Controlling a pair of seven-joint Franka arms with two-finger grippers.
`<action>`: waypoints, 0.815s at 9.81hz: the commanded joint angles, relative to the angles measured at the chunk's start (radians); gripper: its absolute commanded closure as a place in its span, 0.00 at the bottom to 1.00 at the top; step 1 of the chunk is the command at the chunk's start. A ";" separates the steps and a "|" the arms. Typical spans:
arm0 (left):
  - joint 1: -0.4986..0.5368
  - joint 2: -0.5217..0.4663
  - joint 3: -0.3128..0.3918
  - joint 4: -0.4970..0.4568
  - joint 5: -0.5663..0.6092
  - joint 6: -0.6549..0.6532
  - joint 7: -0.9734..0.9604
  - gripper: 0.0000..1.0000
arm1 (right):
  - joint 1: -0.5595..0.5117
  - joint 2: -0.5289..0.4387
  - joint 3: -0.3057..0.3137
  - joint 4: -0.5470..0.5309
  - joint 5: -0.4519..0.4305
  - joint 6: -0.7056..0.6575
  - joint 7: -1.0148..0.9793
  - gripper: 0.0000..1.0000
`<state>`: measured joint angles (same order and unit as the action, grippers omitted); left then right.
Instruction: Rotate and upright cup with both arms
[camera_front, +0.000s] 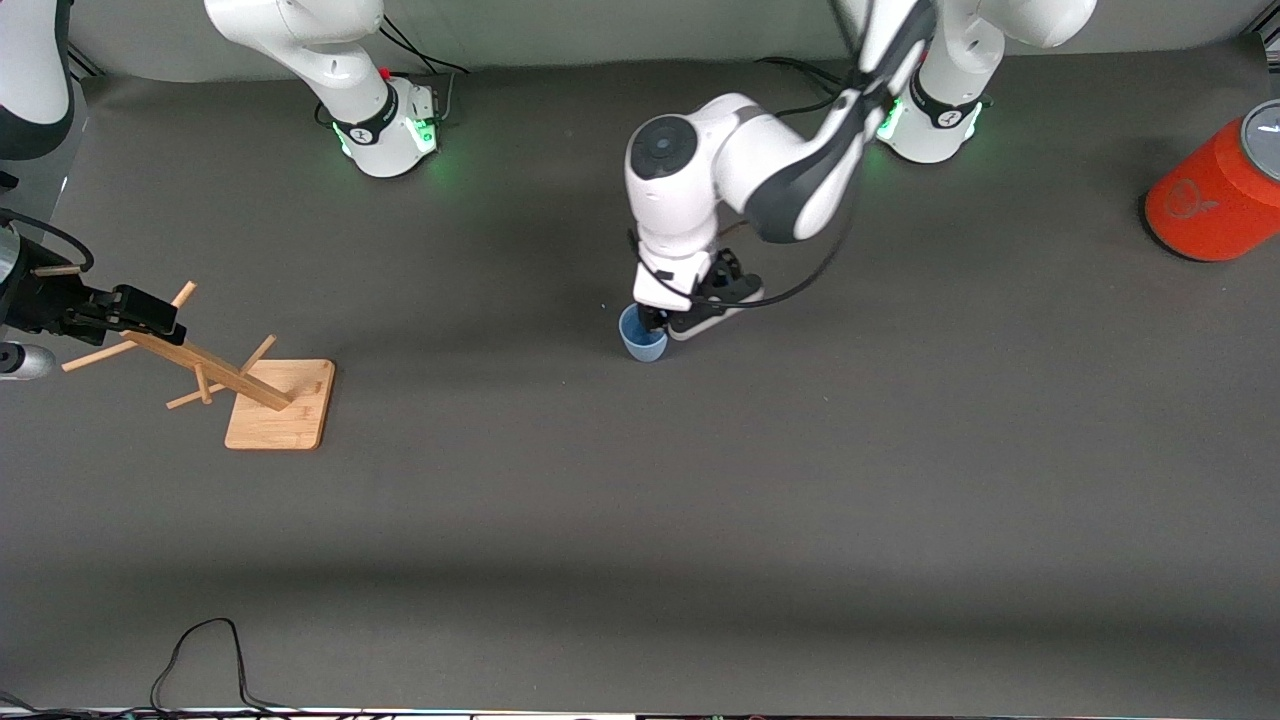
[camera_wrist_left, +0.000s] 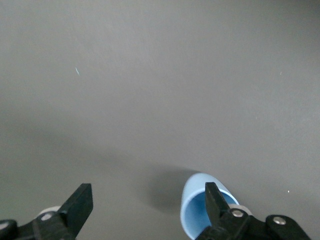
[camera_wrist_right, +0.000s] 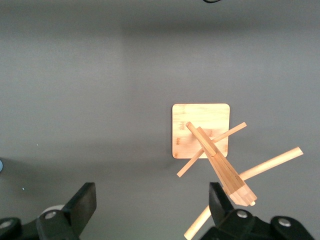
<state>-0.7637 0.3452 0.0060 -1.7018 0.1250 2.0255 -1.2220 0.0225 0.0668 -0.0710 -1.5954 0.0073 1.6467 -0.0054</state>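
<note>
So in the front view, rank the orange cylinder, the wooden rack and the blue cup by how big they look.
1. Wooden rack, counting its base and leaning post with pegs.
2. Orange cylinder, partly cut off by the picture's edge, so its rank against the rack is unsure.
3. Blue cup, clearly smallest, partly covered by the left hand.

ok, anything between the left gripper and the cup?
Nothing visible. The left gripper is open well above the cup, which stands mouth-up on the table, one finger over its rim. The right gripper waits open above the wooden rack.
</note>
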 joint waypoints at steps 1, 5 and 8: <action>0.166 -0.116 -0.004 -0.010 -0.050 -0.101 0.294 0.00 | 0.010 -0.013 -0.009 0.002 0.017 -0.011 -0.013 0.00; 0.493 -0.312 0.000 -0.038 -0.126 -0.293 0.824 0.00 | 0.080 0.002 0.002 0.003 0.006 -0.011 -0.005 0.00; 0.666 -0.475 0.002 -0.169 -0.143 -0.289 1.066 0.00 | 0.197 -0.002 0.000 -0.001 0.003 -0.016 0.082 0.00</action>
<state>-0.1587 -0.0324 0.0229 -1.7743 0.0028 1.7227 -0.2420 0.1982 0.0703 -0.0602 -1.5982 0.0076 1.6420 0.0431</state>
